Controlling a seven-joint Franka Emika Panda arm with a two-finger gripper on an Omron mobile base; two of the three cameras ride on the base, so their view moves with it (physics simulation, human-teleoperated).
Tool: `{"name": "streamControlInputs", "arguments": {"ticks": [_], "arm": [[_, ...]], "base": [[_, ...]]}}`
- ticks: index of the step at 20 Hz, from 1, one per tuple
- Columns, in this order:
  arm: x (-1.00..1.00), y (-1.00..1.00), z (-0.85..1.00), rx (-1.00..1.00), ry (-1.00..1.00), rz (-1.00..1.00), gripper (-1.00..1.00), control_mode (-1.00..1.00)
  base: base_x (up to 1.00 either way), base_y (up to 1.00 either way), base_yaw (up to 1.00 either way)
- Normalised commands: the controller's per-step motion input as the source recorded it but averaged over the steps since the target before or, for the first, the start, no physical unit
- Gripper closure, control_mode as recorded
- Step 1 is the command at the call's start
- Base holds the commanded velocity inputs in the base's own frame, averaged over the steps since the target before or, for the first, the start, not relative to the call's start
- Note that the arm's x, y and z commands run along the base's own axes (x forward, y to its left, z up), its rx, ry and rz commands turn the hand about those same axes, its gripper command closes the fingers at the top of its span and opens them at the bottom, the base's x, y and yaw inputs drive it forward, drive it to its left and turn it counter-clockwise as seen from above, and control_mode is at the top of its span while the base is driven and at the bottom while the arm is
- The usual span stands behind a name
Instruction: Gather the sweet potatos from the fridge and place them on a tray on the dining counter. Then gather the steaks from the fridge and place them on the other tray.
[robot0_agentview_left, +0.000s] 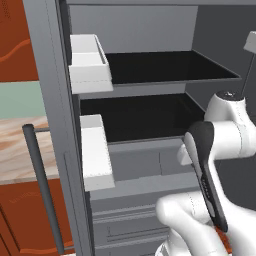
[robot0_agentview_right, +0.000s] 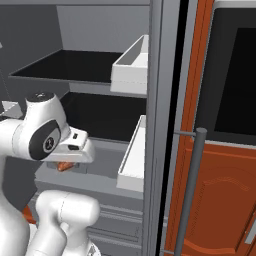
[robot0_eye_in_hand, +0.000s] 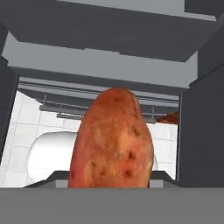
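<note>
One of the sweet potatos (robot0_eye_in_hand: 113, 140), an orange-red oblong lump with dark specks, stands upright between my gripper's (robot0_eye_in_hand: 112, 181) jaws and hides the fingertips. From the right base view a small orange part of the sweet potato (robot0_agentview_right: 63, 166) shows under the white hand, low in front of the open fridge (robot0_agentview_right: 90, 65). The fridge (robot0_agentview_left: 170, 70) has two dark bare shelves, and grey drawers (robot0_agentview_left: 135, 220) below them. The trays, the steaks and the dining counter are out of view.
Both fridge doors stand open: the left door (robot0_agentview_left: 50, 100) with white bins (robot0_agentview_left: 90, 65) and a bar handle (robot0_agentview_left: 42, 185), the right door's bins (robot0_agentview_right: 131, 160) and handle (robot0_agentview_right: 192, 190). Red-brown cabinets (robot0_agentview_right: 220, 200) flank the fridge. A wood-look counter top (robot0_agentview_left: 12, 150) lies to the left.
</note>
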Motion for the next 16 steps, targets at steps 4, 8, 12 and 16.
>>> {"name": "streamControlInputs", "arguments": {"ticks": [4, 8, 12, 16], "arm": [[-0.76, 0.00, 0.78, 0.00, 0.13, -0.07, 1.00, -1.00], [-0.76, 0.00, 0.67, 0.00, 0.10, -0.01, 1.00, -1.00], [-0.79, 0.00, 0.63, 0.00, 0.12, -0.01, 1.00, -1.00], [-0.38, 0.00, 0.28, 0.00, 0.02, -0.01, 1.00, -1.00]], "base": [[0.00, 0.00, 0.00], [0.00, 0.00, 0.00], [0.00, 0.00, 0.00], [0.00, 0.00, 0.00]]}}
